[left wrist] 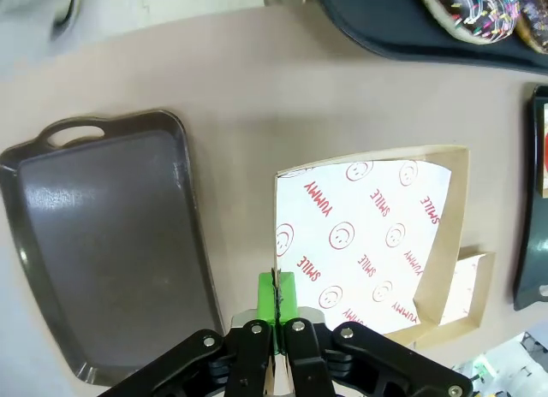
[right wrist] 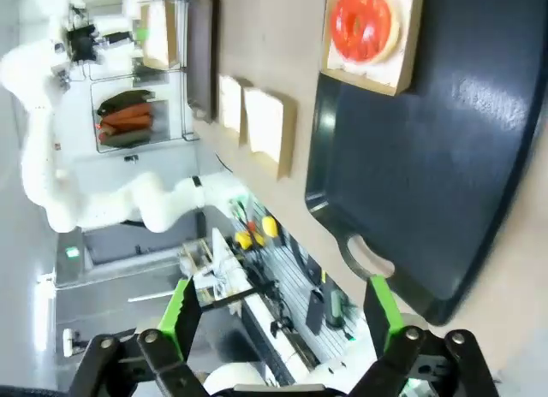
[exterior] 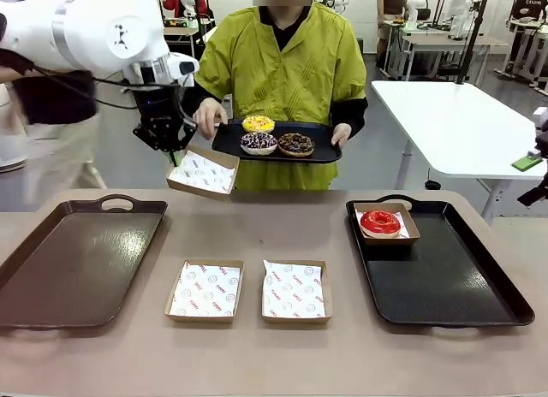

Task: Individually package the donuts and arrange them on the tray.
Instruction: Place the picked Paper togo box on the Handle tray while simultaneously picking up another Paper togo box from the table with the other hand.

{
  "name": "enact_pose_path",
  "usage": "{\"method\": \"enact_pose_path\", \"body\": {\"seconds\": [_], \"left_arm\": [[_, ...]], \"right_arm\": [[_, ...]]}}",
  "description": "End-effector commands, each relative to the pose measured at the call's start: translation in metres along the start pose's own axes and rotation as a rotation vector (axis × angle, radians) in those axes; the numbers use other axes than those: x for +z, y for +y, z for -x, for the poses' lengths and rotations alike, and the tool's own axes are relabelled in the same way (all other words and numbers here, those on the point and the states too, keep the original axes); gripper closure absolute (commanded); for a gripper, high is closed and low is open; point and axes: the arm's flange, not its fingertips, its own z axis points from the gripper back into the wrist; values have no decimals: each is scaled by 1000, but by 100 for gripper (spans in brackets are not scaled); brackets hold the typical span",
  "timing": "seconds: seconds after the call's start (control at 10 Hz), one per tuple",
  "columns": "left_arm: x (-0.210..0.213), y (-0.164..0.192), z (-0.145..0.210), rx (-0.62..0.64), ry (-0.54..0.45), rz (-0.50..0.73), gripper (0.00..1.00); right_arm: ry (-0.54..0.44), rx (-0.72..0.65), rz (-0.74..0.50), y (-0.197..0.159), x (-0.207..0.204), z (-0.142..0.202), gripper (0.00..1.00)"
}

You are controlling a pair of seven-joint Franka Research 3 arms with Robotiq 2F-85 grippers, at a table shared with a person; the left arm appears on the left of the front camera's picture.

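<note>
Left gripper (left wrist: pixel 276 281): pads pressed together on the near rim of a paper-lined box (left wrist: pixel 368 234); jaws clamped, no gap visible between the pads; box held clear of the table (exterior: pixel 257 234), tilted, its printed paper liner facing up.

Front view: the held box hangs over the far-left part of the table, just below and beside the left end of the serving tray (exterior: pixel 227 140), between that tray and the brown tray (exterior: pixel 77 260); brown tray lies flat on the table's left side.

Person at the far side holds the serving tray up off the table; three donuts on it: yellow-iced donut (exterior: pixel 258 123) at the back, white-sprinkled donut (exterior: pixel 259 143) front left, chocolate donut (exterior: pixel 296 144) front right; the two front ones touch or nearly touch, cannot tell which.

Red-glazed donut (exterior: pixel 380 222): already sitting in its own small box (exterior: pixel 413 228); that box stands in the far-left corner of the black tray (exterior: pixel 445 277) on the table's right side.

Two more lined boxes on the table between the two trays, side by side near the robot's edge: one box (exterior: pixel 205 290) on the left, second box (exterior: pixel 295 290) on the right; apart from each other.

Right gripper (right wrist: pixel 279 286): fingers spread wide, nothing between them; it looks across the black tray's handle end, well apart from the red-glazed donut.
</note>
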Motion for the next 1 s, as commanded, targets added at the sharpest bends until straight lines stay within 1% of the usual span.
{"method": "enact_pose_path", "body": {"seconds": [0.0, 0.1, 0.3, 0.5, 0.7, 0.8, 0.9], "left_arm": [[11, -4, -2, 49, -18, -51, 100], [0, 0, 0, 0, 0, 0, 100], [0, 0, 0, 0, 0, 0, 100], [0, 0, 0, 0, 0, 0, 100], [0, 0, 0, 0, 0, 0, 100], [0, 0, 0, 0, 0, 0, 100], [0, 0, 0, 0, 0, 0, 100]], "right_arm": [[-148, 9, -124, -18, 13, 6, 0], [-189, -26, -152, -32, 15, 17, 0], [-267, -93, -194, -50, 16, 37, 0], [-285, -114, -203, -56, 14, 48, 0], [-312, -120, -183, -51, 14, 46, 0], [-254, -116, -198, -65, 19, 49, 0], [-254, -116, -198, -65, 19, 49, 0]]}}
